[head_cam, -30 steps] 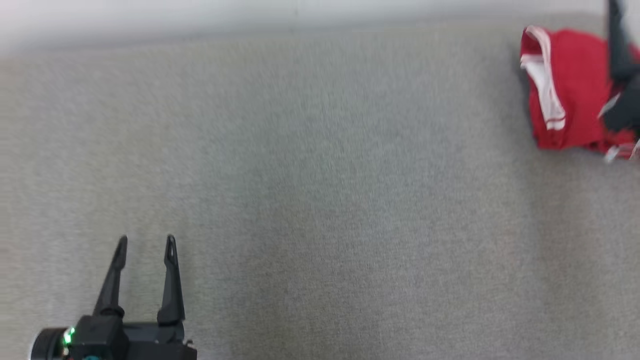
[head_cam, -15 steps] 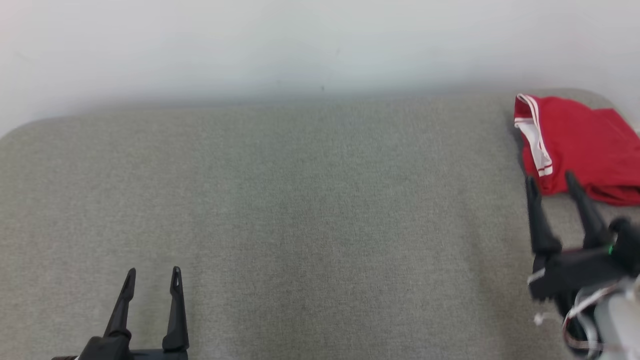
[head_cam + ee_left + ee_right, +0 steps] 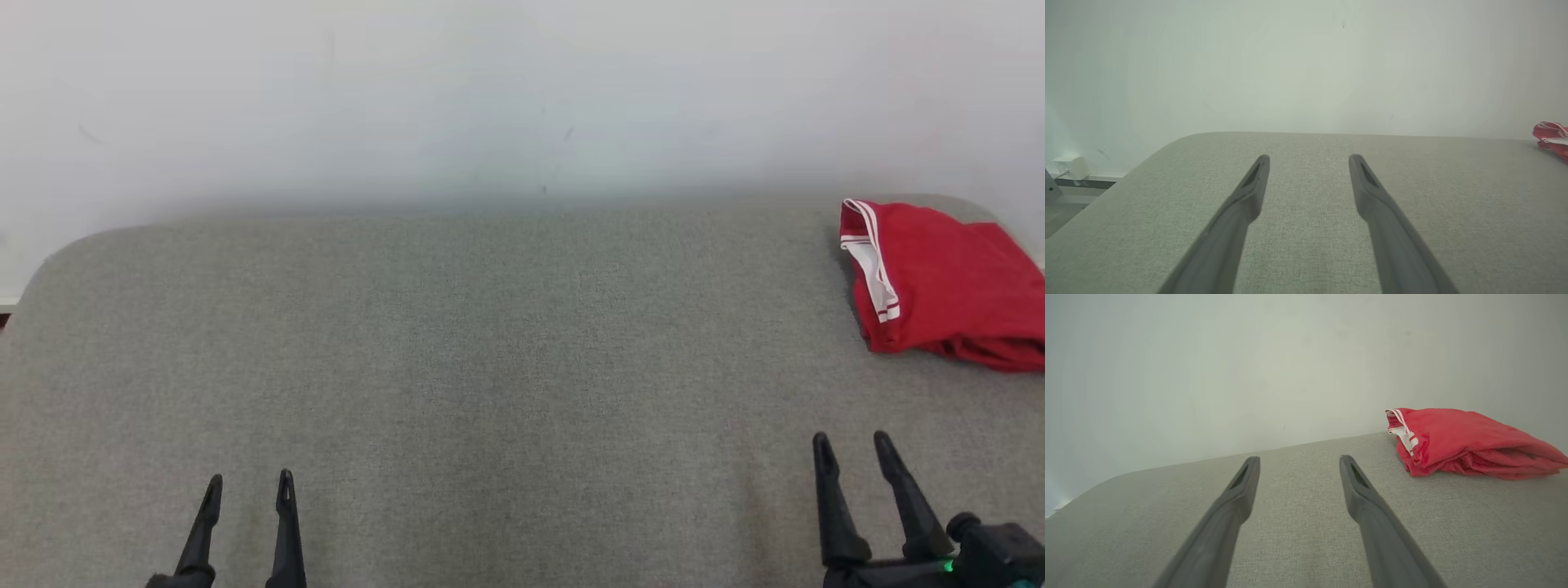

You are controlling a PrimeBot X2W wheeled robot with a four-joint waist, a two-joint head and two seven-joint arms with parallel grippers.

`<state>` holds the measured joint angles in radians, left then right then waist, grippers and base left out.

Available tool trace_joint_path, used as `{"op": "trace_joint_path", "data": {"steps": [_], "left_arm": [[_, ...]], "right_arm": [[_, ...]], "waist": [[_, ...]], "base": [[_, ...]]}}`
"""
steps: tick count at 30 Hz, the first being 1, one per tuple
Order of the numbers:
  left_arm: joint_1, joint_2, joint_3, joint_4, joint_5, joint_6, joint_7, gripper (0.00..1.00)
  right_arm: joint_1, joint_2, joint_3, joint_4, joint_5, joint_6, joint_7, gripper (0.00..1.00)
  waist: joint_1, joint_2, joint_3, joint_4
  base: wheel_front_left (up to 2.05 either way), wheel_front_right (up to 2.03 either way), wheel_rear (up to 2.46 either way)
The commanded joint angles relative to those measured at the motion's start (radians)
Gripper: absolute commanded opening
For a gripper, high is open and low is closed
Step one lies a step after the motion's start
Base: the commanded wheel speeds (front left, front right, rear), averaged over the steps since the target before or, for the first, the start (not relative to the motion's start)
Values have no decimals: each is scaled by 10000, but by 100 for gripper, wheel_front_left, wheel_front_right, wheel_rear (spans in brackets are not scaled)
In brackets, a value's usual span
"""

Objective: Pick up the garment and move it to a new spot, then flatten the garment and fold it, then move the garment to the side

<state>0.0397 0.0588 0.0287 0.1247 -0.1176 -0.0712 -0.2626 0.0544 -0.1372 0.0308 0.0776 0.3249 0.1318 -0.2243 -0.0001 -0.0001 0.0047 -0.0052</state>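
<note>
- Red garment (image 3: 939, 286) is lying folded at the far right corner of the grey counter (image 3: 490, 367).
- Left tool (image 3: 250, 479) and right tool (image 3: 851, 441) are both hanging apart, holding nothing, not touching it.
- Job is looking finished, with nothing left to do.

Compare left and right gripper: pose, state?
The left gripper sits lower left in the head view, far from the folded red garment; the right gripper sits lower right, much nearer it. The right gripper's base shows a green light; the left gripper's base is cropped. Both: jaws open, empty.
</note>
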Motion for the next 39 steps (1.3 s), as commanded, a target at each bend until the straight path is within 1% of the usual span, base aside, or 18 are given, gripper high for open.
{"op": "trace_joint_path", "data": {"steps": [1,7,15,23,24,27,39], "left_arm": [[67,-36,4,45,-33,-29,-29,100],[147,-44,-71,279,-36,-85,-29,100],[190,-53,-31,370,-27,-100,-29,100],[234,-66,3,326,-58,-111,-29,100],[101,-42,2,333,-19,-89,0,0],[172,-60,12,589,-59,-84,36,0],[-151,-62,196,726,-2461,-167,684,0]], "right_arm": [[190,91,41,-93,-51,-26,30,100],[398,225,233,-144,-276,-25,87,100],[356,358,213,-88,-367,-25,97,100],[348,349,214,44,-308,-25,70,100],[302,344,214,41,-303,0,86,0],[348,355,229,272,-250,2,104,0],[26,362,56,478,1968,0,554,0]], "waist": [[1,1,-69,55],[1,1,-183,192],[1,1,-250,337],[1,1,-243,313],[1,1,-243,314],[1,1,-241,310],[1,1,-220,286]], "base": [[0,0,0],[0,0,0],[0,0,0],[0,0,0],[0,0,0],[0,0,0],[0,0,0]]}}
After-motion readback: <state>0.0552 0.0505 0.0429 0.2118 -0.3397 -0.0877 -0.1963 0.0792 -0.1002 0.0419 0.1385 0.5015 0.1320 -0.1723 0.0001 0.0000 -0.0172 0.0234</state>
